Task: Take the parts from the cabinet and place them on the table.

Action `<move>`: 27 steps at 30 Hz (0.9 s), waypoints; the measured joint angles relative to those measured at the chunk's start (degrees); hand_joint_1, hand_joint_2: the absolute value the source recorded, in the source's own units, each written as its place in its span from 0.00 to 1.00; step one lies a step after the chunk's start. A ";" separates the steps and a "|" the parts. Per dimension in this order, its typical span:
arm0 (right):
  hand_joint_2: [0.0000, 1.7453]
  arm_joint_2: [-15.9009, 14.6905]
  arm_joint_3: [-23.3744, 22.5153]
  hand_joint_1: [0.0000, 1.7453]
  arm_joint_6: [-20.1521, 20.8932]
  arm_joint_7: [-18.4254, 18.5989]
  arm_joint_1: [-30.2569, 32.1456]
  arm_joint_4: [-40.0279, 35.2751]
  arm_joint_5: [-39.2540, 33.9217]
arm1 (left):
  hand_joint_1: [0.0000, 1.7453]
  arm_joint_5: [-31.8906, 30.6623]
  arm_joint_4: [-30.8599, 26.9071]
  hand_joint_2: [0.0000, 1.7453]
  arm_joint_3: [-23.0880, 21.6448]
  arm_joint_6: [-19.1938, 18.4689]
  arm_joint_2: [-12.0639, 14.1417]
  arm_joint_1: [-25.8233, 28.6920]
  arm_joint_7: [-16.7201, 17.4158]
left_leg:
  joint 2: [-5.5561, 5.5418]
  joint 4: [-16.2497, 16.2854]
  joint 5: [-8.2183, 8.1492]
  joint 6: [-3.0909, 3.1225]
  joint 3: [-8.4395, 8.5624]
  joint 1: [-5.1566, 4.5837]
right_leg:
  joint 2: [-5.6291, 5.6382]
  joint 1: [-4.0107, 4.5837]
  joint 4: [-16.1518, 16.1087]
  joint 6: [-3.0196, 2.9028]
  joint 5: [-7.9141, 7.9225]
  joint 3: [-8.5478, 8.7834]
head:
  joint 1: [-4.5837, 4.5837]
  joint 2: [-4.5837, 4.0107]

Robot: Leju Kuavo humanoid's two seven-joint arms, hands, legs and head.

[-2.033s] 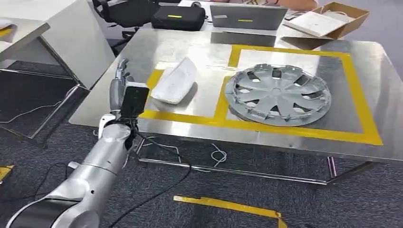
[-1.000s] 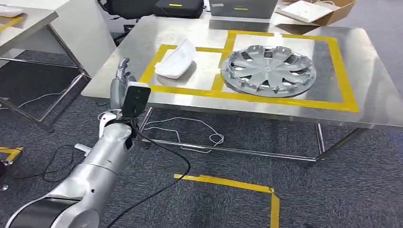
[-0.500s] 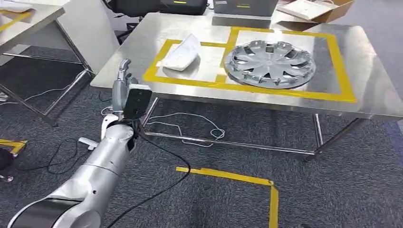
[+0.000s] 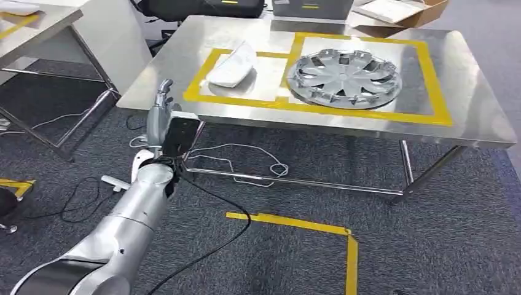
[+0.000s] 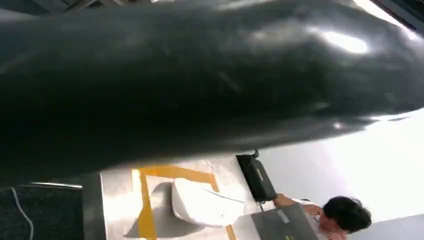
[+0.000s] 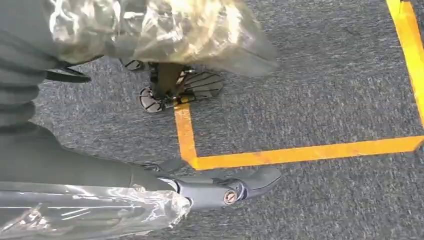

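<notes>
Both parts, the white cover (image 4: 231, 65) and the hubcap (image 4: 345, 75) beside it, lie on the tabletop (image 4: 473, 110). The left hand (image 4: 161, 110), raised near the tabletop, seems empty, fingers straight; the right hand's state I cannot tell. Next probably means returning to the cabinet.

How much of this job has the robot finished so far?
Two parts already lie on the steel table: a white curved plastic part and a silver wheel cover, each inside yellow tape boxes. The left hand holds nothing, raised short of the table edge. No cabinet is visible, so what remains is unclear.
</notes>
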 joint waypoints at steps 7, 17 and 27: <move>0.00 0.02 -0.13 0.00 -0.20 0.20 0.20 0.00 -0.57 | 0.00 3.15 -0.02 0.00 0.09 -0.28 -0.02 1.83 -0.20 | 0.14 -0.61 1.34 2.39 -1.01 -0.27 | 0.03 -0.30 15.06 1.32 -8.21 -7.23 | 0.44 0.00; 0.00 0.04 -0.66 0.00 -0.24 0.24 0.54 0.00 -2.40 | 0.00 14.23 5.10 0.00 7.69 -0.07 1.44 8.55 -5.48 | 0.23 -0.43 2.18 1.34 -1.70 -1.19 | 0.19 0.56 0.02 -0.81 -1.69 1.62 | 0.33 0.00; 0.00 0.55 -1.66 0.00 0.02 0.07 0.62 0.00 -3.45 | 0.00 17.59 15.93 0.00 16.22 1.11 3.54 14.89 -9.20 | -0.03 7.25 -0.88 -1.49 -3.79 0.75 | 0.12 -0.26 -0.23 -1.52 -0.84 1.15 | -0.13 0.00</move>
